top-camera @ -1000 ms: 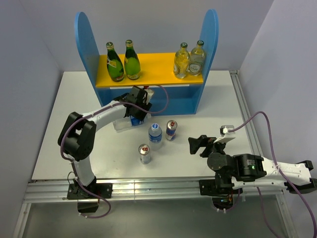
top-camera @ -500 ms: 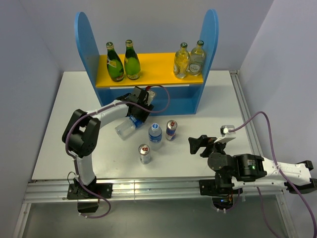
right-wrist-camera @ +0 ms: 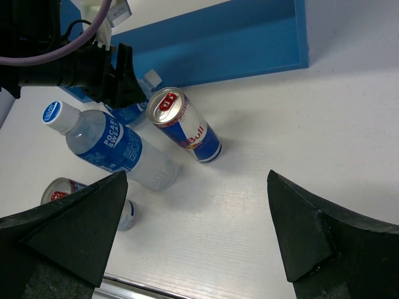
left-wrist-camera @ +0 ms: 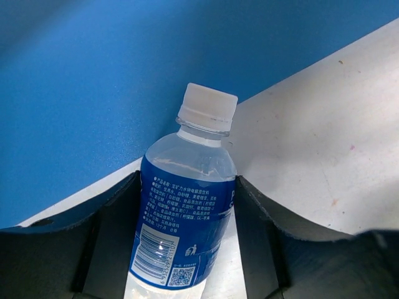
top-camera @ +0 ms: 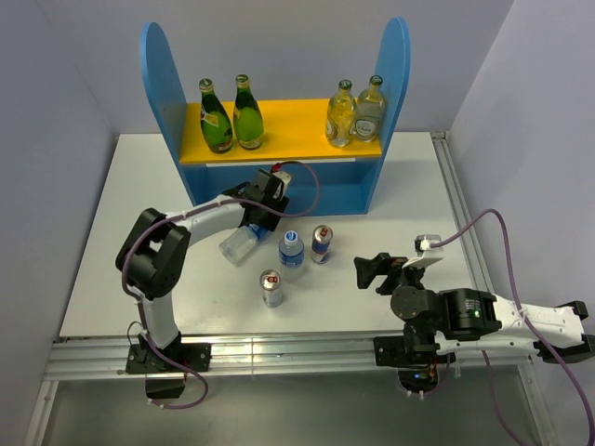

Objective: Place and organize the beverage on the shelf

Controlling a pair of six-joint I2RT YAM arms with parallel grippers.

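Water bottle [top-camera: 237, 244] is clamped, tilted, in left gripper [top-camera: 257, 212] by shelf [top-camera: 325, 190]; right gripper [top-camera: 364, 274] is spread. Uprighting onto the lower level is needed next.

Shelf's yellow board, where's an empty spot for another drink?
The bare middle of the yellow board, between the green bottles and the pale bottles. In front it's crowded: left tool with a water bottle, a standing bottle, two cans.
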